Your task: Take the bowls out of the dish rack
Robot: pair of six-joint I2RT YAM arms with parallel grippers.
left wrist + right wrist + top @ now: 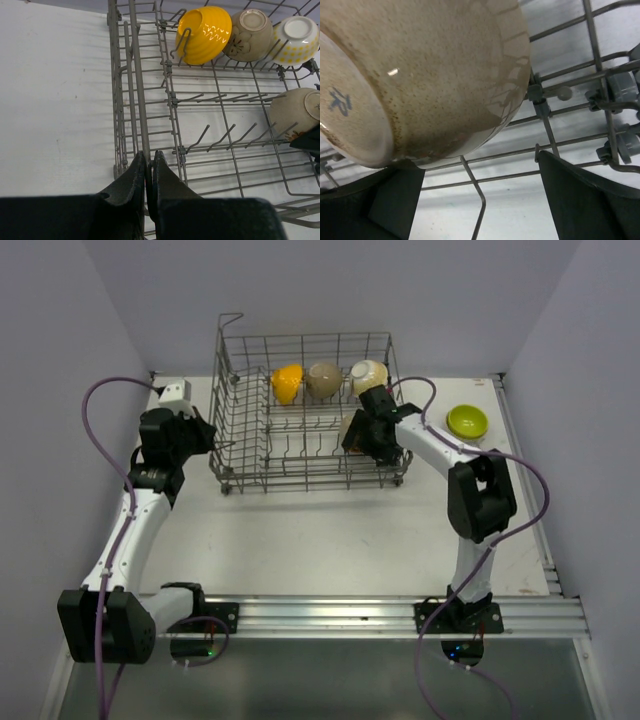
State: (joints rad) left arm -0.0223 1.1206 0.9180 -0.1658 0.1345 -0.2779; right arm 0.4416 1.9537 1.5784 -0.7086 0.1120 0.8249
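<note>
My right claw [470, 170] stands fully apart inside the dish rack [225, 430], which sits at 12 o'clock on the table. The speckled beige bowl [430, 75] leans on the tines at the rack's 4 o'clock; three more bowls line its 12 o'clock wall.

My left claw [148, 160] is pressed together, apparently clamped on a rim wire at the rack's 9 o'clock.

Hazards, as I judge them:
- Only one finger sits under the bowl. Closing now may pinch a rack wire with it.
- The glazed curved wall may slip from the pads.
- A tine catching the rim on lifting drags the rack, should the left clamp slide.
</note>
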